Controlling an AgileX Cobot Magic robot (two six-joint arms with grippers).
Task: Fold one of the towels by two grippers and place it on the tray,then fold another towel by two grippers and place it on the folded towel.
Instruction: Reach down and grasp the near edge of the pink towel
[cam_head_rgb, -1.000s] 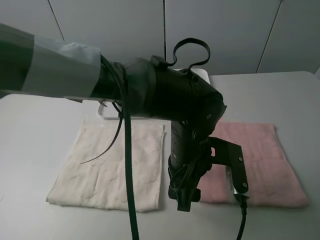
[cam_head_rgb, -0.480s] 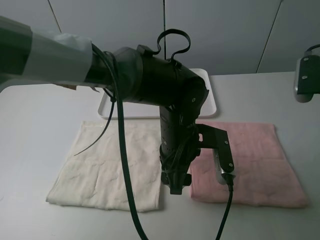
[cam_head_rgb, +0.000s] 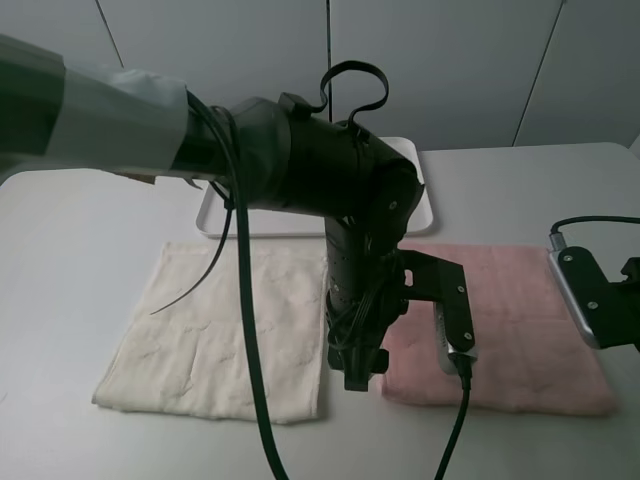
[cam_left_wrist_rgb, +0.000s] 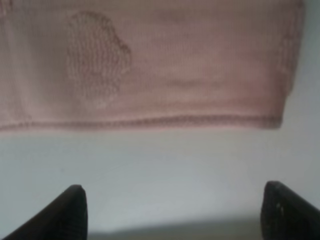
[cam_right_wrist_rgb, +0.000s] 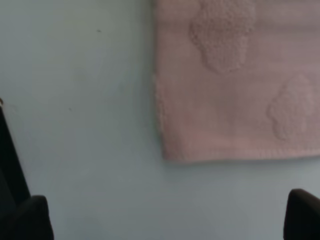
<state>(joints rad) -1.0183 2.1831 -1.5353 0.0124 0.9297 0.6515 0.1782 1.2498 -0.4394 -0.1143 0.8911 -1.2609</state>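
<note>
While both hang with jaws spread, the left gripper (cam_left_wrist_rgb: 177, 212) and right gripper (cam_right_wrist_rgb: 165, 220) flank the near corners of the pink towel (cam_head_rgb: 505, 315), whose long axis spans the desk (cam_head_rgb: 60, 250) between them.

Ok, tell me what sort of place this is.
Probably a robotics lab bench: a white table against grey wall panels, with a pink towel, a cream towel and a white tray laid out beneath a cabled, taped robot arm.

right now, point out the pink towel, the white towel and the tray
pink towel (cam_head_rgb: 520, 300): exterior high view, bare middle of the cloth
white towel (cam_head_rgb: 200, 350): exterior high view, middle of the cloth
tray (cam_head_rgb: 215, 222): exterior high view, front left corner
</note>
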